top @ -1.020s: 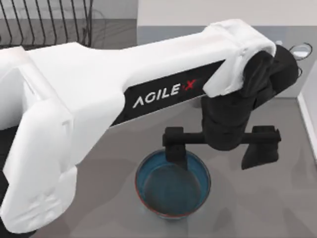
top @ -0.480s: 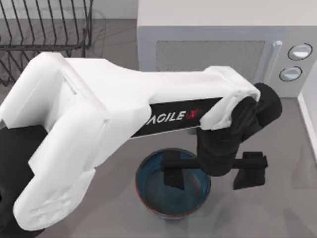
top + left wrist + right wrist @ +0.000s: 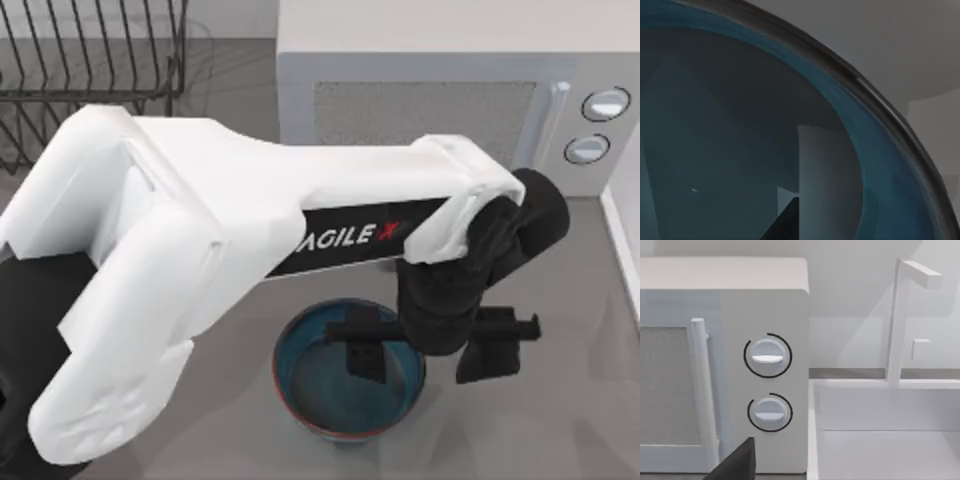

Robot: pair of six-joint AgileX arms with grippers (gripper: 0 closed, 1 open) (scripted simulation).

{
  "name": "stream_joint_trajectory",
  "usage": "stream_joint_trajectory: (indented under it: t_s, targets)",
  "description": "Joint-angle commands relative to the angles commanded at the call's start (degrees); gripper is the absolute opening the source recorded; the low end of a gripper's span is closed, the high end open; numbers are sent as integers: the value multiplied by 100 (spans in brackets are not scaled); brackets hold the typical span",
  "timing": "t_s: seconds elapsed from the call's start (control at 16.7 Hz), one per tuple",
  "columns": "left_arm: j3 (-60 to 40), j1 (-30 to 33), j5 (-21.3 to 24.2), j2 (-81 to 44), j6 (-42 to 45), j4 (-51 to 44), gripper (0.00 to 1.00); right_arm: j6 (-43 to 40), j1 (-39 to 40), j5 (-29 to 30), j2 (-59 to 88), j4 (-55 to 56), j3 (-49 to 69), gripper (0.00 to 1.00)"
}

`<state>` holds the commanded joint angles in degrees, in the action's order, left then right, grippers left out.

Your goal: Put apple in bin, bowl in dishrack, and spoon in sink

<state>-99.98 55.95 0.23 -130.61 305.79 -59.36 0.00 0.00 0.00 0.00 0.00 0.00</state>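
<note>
Sitting at about six o'clock on the grey table (image 3: 560,420) is the teal-blue bowl (image 3: 310,385), upright, its thin reddish-brown rim facing the overhead camera. My left gripper (image 3: 425,345) is over its three o'clock side with the fingers spread apart: one finger (image 3: 364,352) hangs inside the bowl, and the other sits outside, just beyond the rim, so the bowl's wall lies between them. I cannot tell whether either finger touches that wall. From my left wrist camera, the bowl's blue inner wall and dark rim (image 3: 880,107) curve close by, with grey table past them.

Outward from the bowl, the white microwave (image 3: 430,100) stands at twelve o'clock, its two dials at the right end. The dark wire dishrack (image 3: 90,60) is at about ten o'clock, well apart from the bowl. My right wrist camera looks at the microwave's dials (image 3: 767,357) and, just beside them, the white sink (image 3: 880,440) with its faucet (image 3: 902,320).
</note>
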Motion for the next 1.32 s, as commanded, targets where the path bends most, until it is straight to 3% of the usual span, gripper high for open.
stream_joint_trajectory:
  t_s: [0.42,1.02,1.32]
  targets:
    - [0,0,0,0,0,0,2,0,0,0,0,0,0,100]
    - [-7,1,1,21,16,-13,0,0,0,0,0,0,0,100]
    - [-765,5,-4,131,45,-846,0,0,0,0,0,0,0,100]
